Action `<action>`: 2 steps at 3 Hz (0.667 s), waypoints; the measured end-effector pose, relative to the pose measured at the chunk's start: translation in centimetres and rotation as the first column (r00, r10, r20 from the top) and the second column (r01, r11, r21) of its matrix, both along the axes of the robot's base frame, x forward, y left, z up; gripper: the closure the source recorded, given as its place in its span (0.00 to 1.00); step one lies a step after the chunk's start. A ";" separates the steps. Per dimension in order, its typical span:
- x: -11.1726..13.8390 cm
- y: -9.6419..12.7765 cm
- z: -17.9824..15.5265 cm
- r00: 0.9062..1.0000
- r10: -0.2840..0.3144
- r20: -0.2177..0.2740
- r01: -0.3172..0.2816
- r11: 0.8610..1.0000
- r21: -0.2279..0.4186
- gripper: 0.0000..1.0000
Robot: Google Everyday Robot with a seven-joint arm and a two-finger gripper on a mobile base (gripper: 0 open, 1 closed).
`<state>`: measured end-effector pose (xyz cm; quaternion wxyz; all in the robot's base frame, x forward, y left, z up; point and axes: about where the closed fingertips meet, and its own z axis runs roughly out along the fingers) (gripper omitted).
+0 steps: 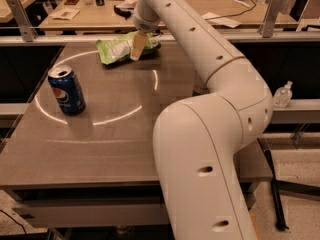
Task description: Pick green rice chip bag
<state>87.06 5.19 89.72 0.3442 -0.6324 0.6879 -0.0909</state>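
The gripper (136,48) is still above the green rice chip bag (114,51), and the pick is judged incomplete: the bag lies flat at the far end of the tabletop (125,139) and is not lifted.

**Progress**
- Reach: judged not yet done. The gripper's tan tip overlaps the middle of the bag, toward its right half.
- Contact: this angle does not confirm whether it touches the foil.
- Grip: whether the gripper is spread or closed on the bag cannot be told.
- Left to do: finish the reach, secure a hold on the crumpled foil, then raise the bag clear of the tabletop.

**Surface**
- The tabletop is smooth and grey-brown, with a bright ring of reflected light across it.
- A blue soda can (66,90) stands upright at the left on that ring, well apart from the bag.
- The white arm (210,149) runs from the near right foreground to the far edge.

**Room**
- Behind the tabletop is a rail with metal posts.
- Beyond the rail are wooden desks (100,20) carrying papers, bottles and cables.
- A small clear bottle (282,95) sits on a ledge at the right.
- Speckled floor shows at the lower right.
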 end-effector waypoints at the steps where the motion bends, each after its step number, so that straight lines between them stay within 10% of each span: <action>1: -0.9 0.7 -1.8 0.998 0.008 -0.068 -0.005 0.999 0.038 0.00; 2: -1.2 0.5 -2.6 0.994 -0.008 -0.111 0.016 0.997 0.072 0.00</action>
